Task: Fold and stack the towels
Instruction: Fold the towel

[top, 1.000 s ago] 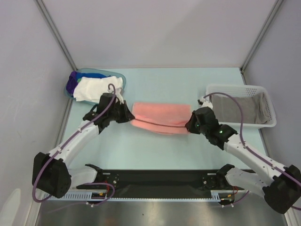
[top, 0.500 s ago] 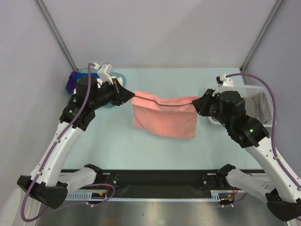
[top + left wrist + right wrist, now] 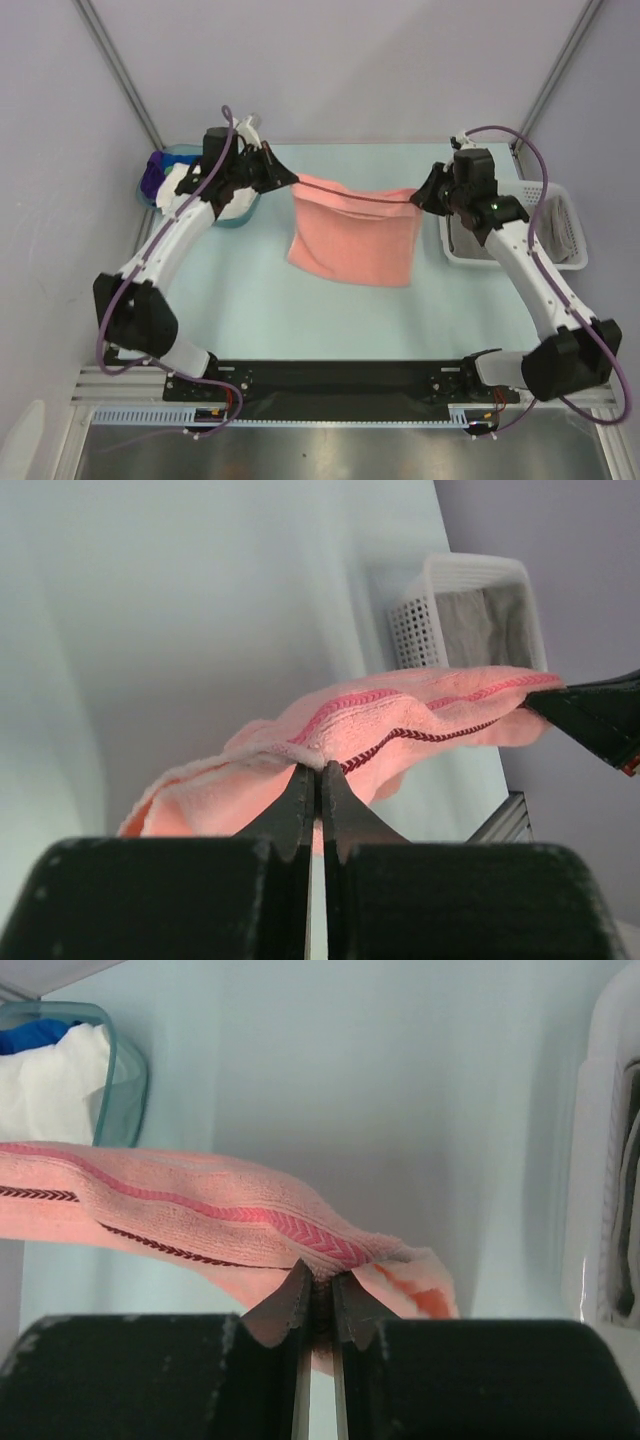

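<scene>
Salmon pink towel (image 3: pixel 355 240) hangs mid-frame by its top edge.
Left gripper (image 3: pixel 288 181) pinches shut on its upper-left corner, right gripper (image 3: pixel 420 198) on the upper-right; soft, light, limp terry sags between, so hemmed corners seem the surest hold.

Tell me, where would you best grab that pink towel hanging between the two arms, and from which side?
Probably by its two top corners, coming in from each end. The pink towel hangs as a flat sheet from a stretched upper edge, so pinching there keeps it spread for folding. The left gripper and right gripper are each shut on such a corner.
</scene>
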